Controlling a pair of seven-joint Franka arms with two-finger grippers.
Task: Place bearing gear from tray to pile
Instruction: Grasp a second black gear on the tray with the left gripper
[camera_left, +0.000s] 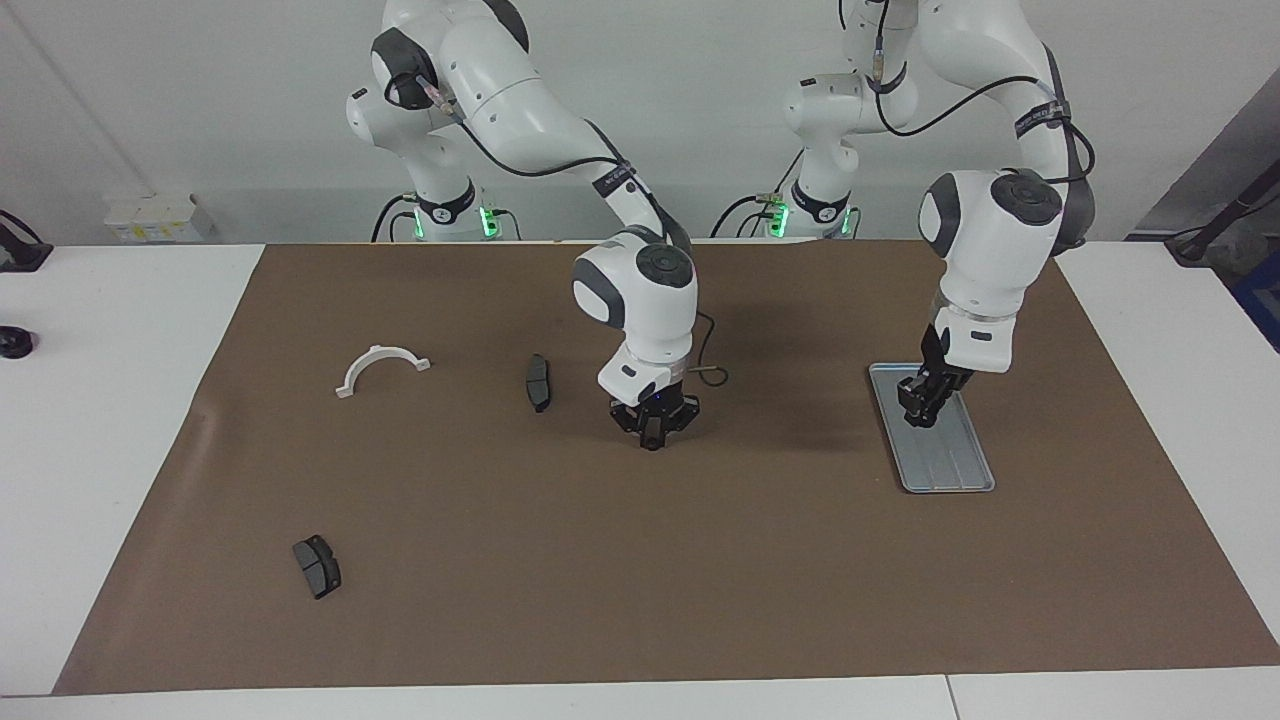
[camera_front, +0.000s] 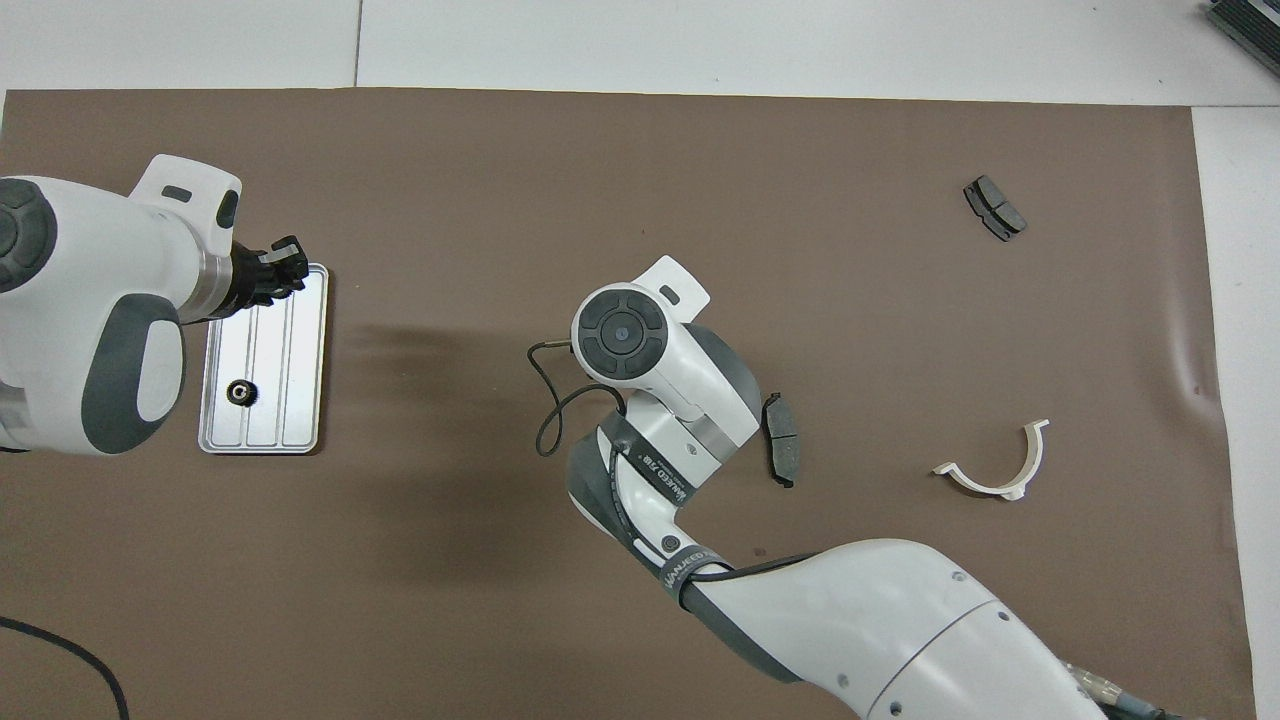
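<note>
Right gripper (camera_left: 652, 441) sits low over the middle of the bench, fingers pinched together on a small black gear. Left gripper (camera_left: 920, 412) hangs over the tray (camera_front: 305, 400), fingers closed, holding nothing. One bearing gear (camera_front: 240, 392) lies in the tray.

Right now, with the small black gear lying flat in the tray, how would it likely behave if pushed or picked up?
The gear looks stiff and lies flat, so a push would probably slide it, not roll it. The tray's lengthwise ridges may steer or catch it. It is small with a toothed rim, so the grip should hold, though a pinch leaves little margin.
</note>
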